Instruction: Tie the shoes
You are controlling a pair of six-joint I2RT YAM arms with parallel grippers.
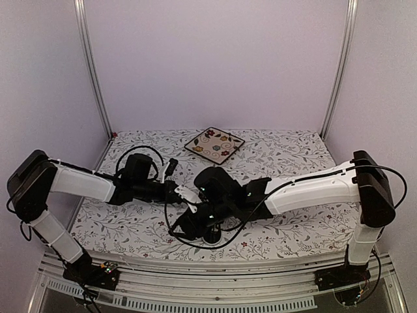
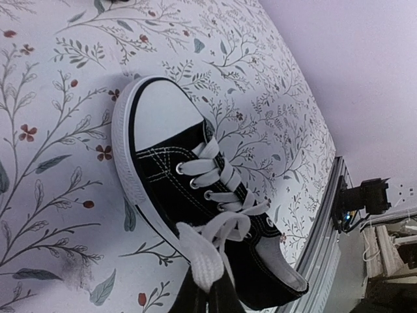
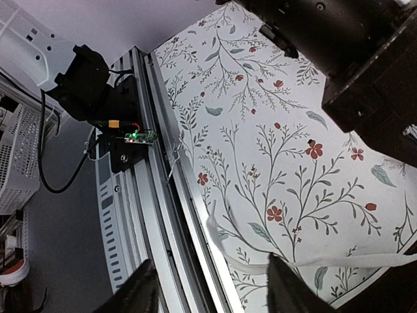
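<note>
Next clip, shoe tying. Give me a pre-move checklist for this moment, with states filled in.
1. Left claw shut on lace: ok.
2. Right claw open wide: ok.
3. Strand seated inside right claw: cannot tell.
4. Shoe upright on its sole: ok.
5. Bow tied: not ok, none seen.
6. Plate away from both arms: ok.
</note>
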